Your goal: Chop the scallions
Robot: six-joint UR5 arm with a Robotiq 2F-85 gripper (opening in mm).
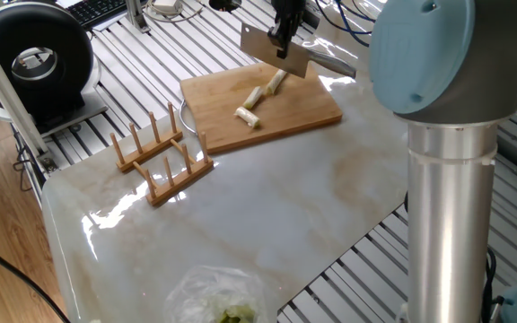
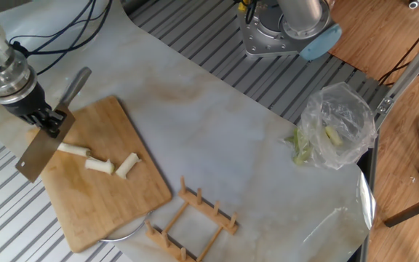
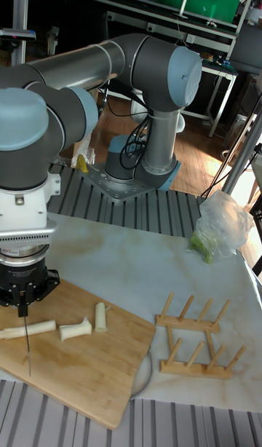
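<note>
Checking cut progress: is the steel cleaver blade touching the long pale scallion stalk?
Cannot tell. The steel cleaver blade overlaps the long pale scallion stalk in every view; none shows contact or a gap plainly.

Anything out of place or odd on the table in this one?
Mostly tidy. The cutting board overhangs the marble slab's edge, with a thin metal ring handle at its end. Green bits poke out of the clear plastic bag onto the marble. Three scallion pieces lie on the board, the cleaver held by the gripper.
</note>
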